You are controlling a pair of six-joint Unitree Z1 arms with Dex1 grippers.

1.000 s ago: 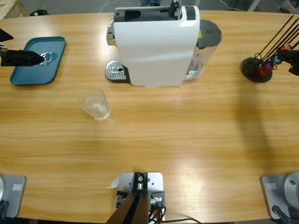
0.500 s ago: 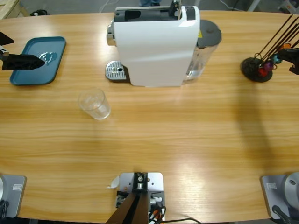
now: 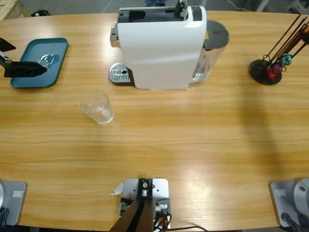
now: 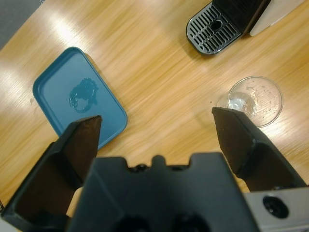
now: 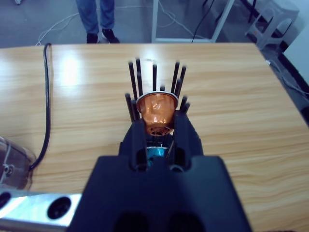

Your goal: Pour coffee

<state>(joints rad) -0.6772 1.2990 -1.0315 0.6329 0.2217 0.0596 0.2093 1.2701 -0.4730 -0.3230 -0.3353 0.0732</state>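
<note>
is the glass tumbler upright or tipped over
Upright: the glass tumbler stands on its base on the table, open rim up in the left wrist view.

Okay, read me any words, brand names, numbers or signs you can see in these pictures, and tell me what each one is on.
No text can be read anywhere.
Coffee machine: a small yellow sticker on its right side, too small to read.
Teal tray, glass tumbler, orange-copper capsule: no lettering visible.
</note>
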